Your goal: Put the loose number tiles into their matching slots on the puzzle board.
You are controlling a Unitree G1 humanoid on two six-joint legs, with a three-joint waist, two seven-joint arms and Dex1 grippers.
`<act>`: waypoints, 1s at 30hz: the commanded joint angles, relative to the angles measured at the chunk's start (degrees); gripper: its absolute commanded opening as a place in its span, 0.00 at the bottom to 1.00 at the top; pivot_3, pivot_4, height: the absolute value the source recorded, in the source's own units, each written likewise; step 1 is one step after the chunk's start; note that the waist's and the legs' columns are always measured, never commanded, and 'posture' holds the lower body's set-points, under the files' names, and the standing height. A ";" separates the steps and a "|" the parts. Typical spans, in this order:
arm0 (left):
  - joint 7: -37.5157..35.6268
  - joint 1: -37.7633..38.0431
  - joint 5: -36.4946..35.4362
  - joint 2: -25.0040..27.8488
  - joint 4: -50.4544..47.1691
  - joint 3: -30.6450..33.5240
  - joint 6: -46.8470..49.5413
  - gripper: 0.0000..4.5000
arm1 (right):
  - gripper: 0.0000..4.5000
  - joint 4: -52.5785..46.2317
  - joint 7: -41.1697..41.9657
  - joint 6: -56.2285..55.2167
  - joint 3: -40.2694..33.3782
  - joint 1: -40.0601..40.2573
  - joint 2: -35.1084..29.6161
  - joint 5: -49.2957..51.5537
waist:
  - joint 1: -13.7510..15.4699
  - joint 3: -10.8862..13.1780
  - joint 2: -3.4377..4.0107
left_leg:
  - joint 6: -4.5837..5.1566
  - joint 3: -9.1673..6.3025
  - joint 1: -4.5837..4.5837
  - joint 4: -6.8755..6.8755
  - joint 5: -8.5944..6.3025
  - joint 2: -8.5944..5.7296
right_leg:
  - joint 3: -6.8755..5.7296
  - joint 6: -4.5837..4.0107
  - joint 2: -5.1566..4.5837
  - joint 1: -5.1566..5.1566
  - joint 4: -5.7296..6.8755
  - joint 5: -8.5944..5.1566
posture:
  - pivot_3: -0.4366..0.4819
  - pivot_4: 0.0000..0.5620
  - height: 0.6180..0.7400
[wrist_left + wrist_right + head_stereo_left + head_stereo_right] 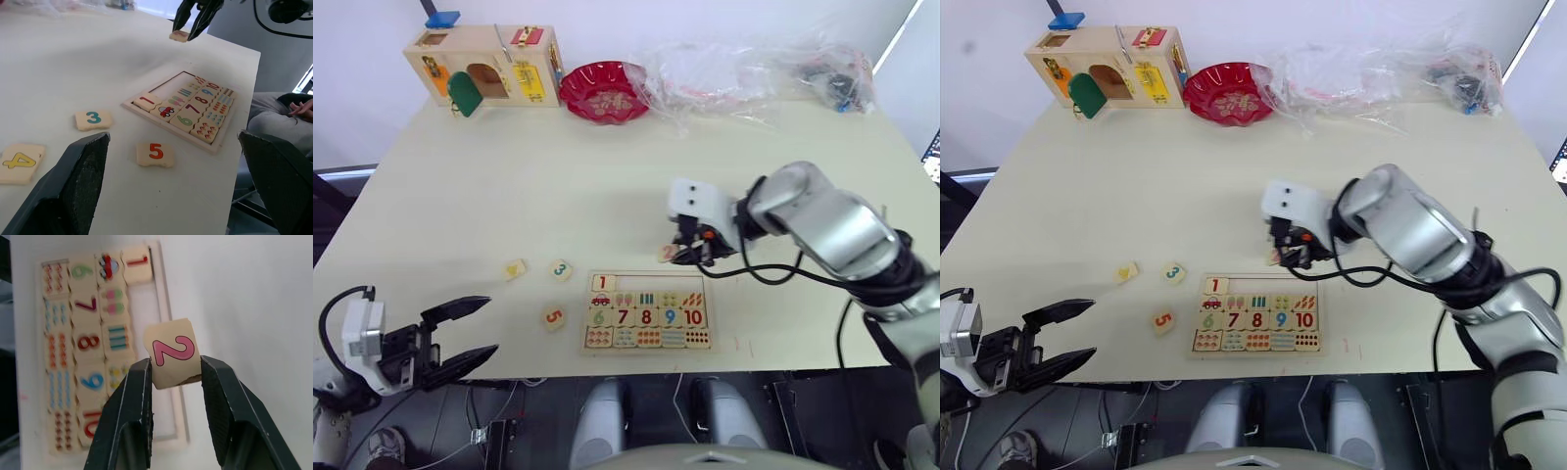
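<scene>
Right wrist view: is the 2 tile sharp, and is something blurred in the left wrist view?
Right wrist view: the 2 tile reads sharply between the right gripper's fingers, and the board behind is readable too. Left wrist view: the left gripper's fingers are large, dark and soft at close range.

Five number tiles are in play. One, the tile with the red 1 (603, 283), sits in the first slot on the single puzzle board (647, 346). One, the tile with the 2 (172, 358), is pinched between the two fingers of the right hand (173, 377). Three lie loose on the surface (509, 186): the green 3 (560, 270), the red 5 (553, 317) and the yellow 4 (18, 162). Four slots (659, 283) in that row are bare. The board also carries one row of five coloured numerals, 6 to 10 (645, 317). Two hands are in view, the left hand (468, 336) with two spread fingers. At the far edge stand one wooden latch box (484, 65) and one red bowl (604, 91).
</scene>
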 commanded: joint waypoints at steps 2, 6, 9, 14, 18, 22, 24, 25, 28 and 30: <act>-1.78 1.28 0.23 -0.52 -1.17 2.07 0.12 1.00 | 0.20 2.79 -5.36 5.05 1.53 -3.57 5.37 1.60 | -0.08 -0.01 -0.02 | 0.00 0.05 0.00 0.00 0.00 0.00 | 0.00 0.00 0.00 0.01 -0.01 0.00 | 0.48 0.27 1.00; -1.78 1.25 0.50 -0.83 -1.23 2.51 0.33 1.00 | 0.20 4.57 -9.50 5.92 3.96 -3.79 9.20 2.53 | -0.01 -0.03 -0.05 | -0.02 0.17 0.02 0.03 0.02 0.00 | -0.14 0.00 0.02 0.07 0.03 0.00 | 0.48 0.27 1.00; -1.78 1.17 0.50 -0.91 -1.05 3.10 0.51 1.00 | 0.20 6.11 -11.85 4.82 5.99 -3.58 11.13 2.73 | -0.11 -0.04 -0.07 | -0.03 0.18 0.03 0.14 0.02 0.00 | -0.13 0.01 0.03 0.12 0.07 0.00 | 0.48 0.27 1.00; -1.78 1.00 0.42 -0.91 -0.70 4.02 0.86 1.00 | 0.20 8.36 -14.39 3.28 7.82 -3.24 13.00 2.98 | -0.45 -0.04 -0.08 | -0.03 0.16 0.02 0.27 0.02 0.01 | -0.13 0.01 0.03 0.13 0.18 0.00 | 0.48 0.27 1.00; -1.78 0.53 0.37 -1.60 -0.23 5.13 1.25 1.00 | 0.20 11.05 -16.44 1.96 8.99 -2.05 14.84 2.92 | -1.02 -0.06 -0.10 | -0.03 0.12 0.04 0.44 0.02 0.01 | -0.13 0.01 0.03 0.14 0.40 -0.01 | 0.48 0.27 1.00; -1.73 -0.03 0.46 -2.56 0.27 6.23 1.87 1.00 | 0.20 12.31 -17.81 1.73 8.87 -1.63 16.59 3.35 | -1.35 -0.05 -0.11 | -0.03 0.08 0.06 0.57 0.02 0.03 | -0.13 0.01 0.04 0.12 0.65 -0.01 | 0.48 0.27 1.00; -1.41 -0.15 0.34 -3.27 0.24 6.93 2.52 1.00 | 0.20 12.44 -18.41 1.58 9.11 -1.23 17.34 3.56 | -1.36 -0.05 -0.11 | -0.04 0.06 0.08 0.57 0.03 0.03 | -0.13 0.01 0.05 0.12 0.67 -0.02 | 0.48 0.27 1.00; -1.39 -0.14 0.42 -3.51 0.17 7.15 2.76 1.00 | 0.20 12.53 -18.66 1.49 9.25 -1.02 17.58 3.63 | -1.38 -0.06 -0.12 | -0.05 0.04 0.08 0.57 0.04 0.03 | -0.13 0.01 0.05 0.12 0.68 -0.02 | 0.48 0.27 1.00; -1.52 -0.06 0.85 -3.92 0.08 7.61 3.13 1.00 | 0.20 12.88 -19.30 1.21 9.46 -0.67 17.97 3.82 | -1.38 -0.07 -0.13 | -0.05 -0.04 0.08 0.57 0.04 0.04 | -0.13 0.01 0.06 0.12 0.67 -0.02 | 0.48 0.27 1.00; -1.55 0.07 1.21 -4.11 0.27 7.94 3.15 1.00 | 0.20 13.01 -19.72 1.11 9.47 -0.55 18.27 3.93 | -1.36 -0.07 -0.15 | -0.05 -0.04 0.06 0.57 0.04 0.04 | -0.13 0.01 0.06 0.12 0.65 -0.02 | 0.48 0.27 1.00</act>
